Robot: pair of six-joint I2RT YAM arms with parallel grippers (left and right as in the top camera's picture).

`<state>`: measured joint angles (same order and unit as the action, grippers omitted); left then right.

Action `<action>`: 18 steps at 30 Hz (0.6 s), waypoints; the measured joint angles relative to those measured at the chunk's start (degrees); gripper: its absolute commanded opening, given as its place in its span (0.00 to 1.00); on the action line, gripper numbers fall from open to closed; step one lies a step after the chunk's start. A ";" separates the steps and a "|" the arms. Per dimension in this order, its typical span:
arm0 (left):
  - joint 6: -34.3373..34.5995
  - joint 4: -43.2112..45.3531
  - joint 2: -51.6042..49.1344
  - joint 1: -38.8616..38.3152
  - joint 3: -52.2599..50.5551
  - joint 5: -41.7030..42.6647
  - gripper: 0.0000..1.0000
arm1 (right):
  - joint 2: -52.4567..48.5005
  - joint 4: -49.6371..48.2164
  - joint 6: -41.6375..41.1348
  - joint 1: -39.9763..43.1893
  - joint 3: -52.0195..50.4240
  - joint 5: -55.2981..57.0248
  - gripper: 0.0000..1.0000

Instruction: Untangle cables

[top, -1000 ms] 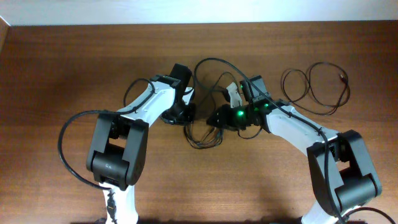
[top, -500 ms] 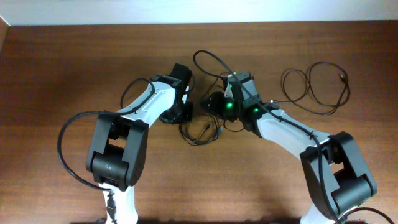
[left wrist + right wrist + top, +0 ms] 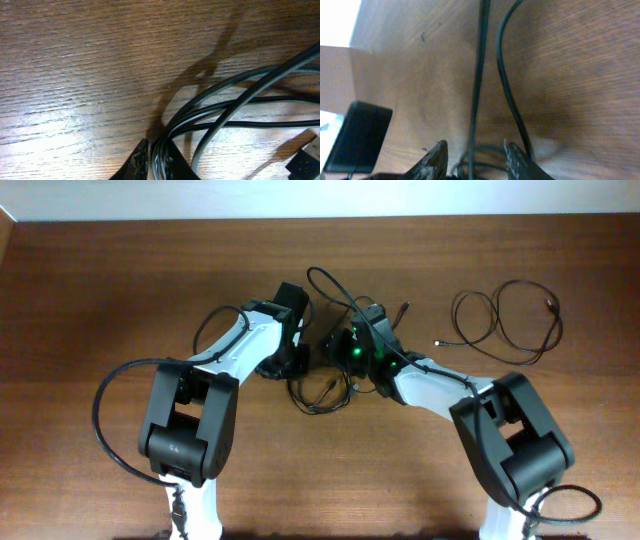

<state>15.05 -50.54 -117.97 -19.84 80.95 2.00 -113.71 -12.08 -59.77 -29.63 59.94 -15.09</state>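
**Because these cords are limp and light, I hold the bundle, not the plugs**

Where the cables [image 3: 322, 390] knot up, at the middle of the bench [image 3: 120, 270] between my two arms, they lie as a small heap of thin black loops. My left hand [image 3: 157, 164] is pressed together on several strands at once, low against the wood. The wrist view shows them gathered into one tight sheaf between the fingers [image 3: 137, 161]. My right hand [image 3: 474, 160] is spread, with one strand running down the gap and a second curving just beside one finger; neither is pinched. A separate coil [image 3: 505, 320] lies well apart to the right, free of the knot.

I judge these cords to be very light, soft and fairly slick, with some spring in the loops. Any pull will drag the whole heap unless one side is anchored, and my left pinch serves as that anchor. For the right, the best hold looks to be a single strand close to the knot, clear of the plug end [image 3: 305, 160], which could snag in a loop.
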 measured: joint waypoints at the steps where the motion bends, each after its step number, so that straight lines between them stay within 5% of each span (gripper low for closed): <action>1: 0.00 0.00 0.00 0.02 0.00 -0.09 0.13 | -0.72 -1.18 -0.04 -0.11 0.00 0.13 0.39; 6: 0.02 0.02 0.00 0.02 0.00 -0.20 0.15 | -4.11 -5.14 -0.33 -0.35 0.00 1.20 0.35; 8: 0.02 0.02 0.00 0.02 0.00 -0.33 0.15 | -4.13 -5.14 -0.37 -0.42 0.00 2.43 0.08; 9: 0.02 0.04 0.00 0.02 0.00 -0.35 0.15 | -4.22 -5.18 0.09 -0.44 0.00 3.08 0.06; 15: 0.02 0.04 0.00 0.02 0.00 -0.50 0.17 | -4.55 -9.53 0.15 -0.44 -0.02 4.59 0.09; 18: 0.02 0.02 0.00 0.02 0.00 -0.63 0.19 | -4.57 -9.16 1.49 -0.44 -0.02 5.22 0.29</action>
<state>15.07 -50.52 -117.97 -19.81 80.95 1.37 -118.28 -21.23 -58.28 -30.06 59.92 -9.87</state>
